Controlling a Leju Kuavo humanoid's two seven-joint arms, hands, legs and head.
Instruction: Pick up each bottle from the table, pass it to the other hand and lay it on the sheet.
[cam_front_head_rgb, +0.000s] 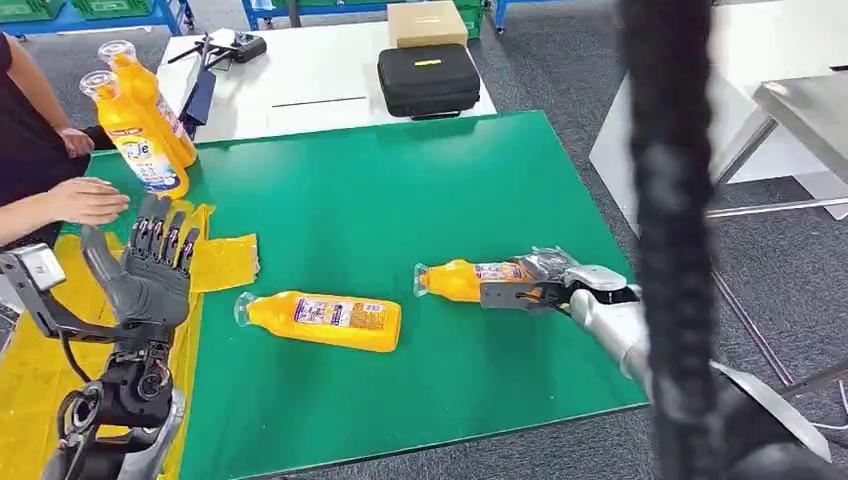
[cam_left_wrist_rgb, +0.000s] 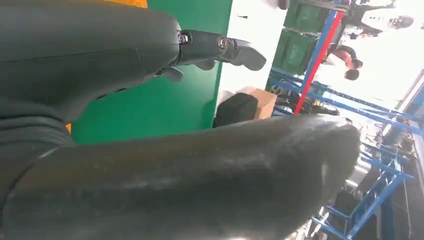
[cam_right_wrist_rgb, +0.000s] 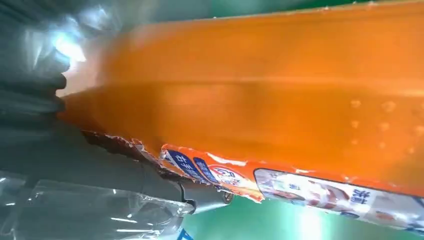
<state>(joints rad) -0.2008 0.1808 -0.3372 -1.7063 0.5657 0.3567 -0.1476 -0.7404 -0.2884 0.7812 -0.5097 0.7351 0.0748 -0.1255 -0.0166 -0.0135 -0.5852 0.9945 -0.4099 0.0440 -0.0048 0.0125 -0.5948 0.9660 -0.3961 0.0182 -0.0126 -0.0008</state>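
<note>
While the right hand (cam_front_head_rgb: 530, 290) grips one bottle (cam_front_head_rgb: 465, 280), another bottle (cam_front_head_rgb: 320, 320) lies beside; left hand (cam_front_head_rgb: 150, 265) open.

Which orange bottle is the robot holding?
The lying bottle on the right, in the right hand. The other lying bottle is untouched; two stand upright.

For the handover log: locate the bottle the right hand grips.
Head view: the bottle lies on the green table's right side, gripped by the right hand.

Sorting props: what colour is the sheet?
Yellow sheet, clearest in the head view.
</note>
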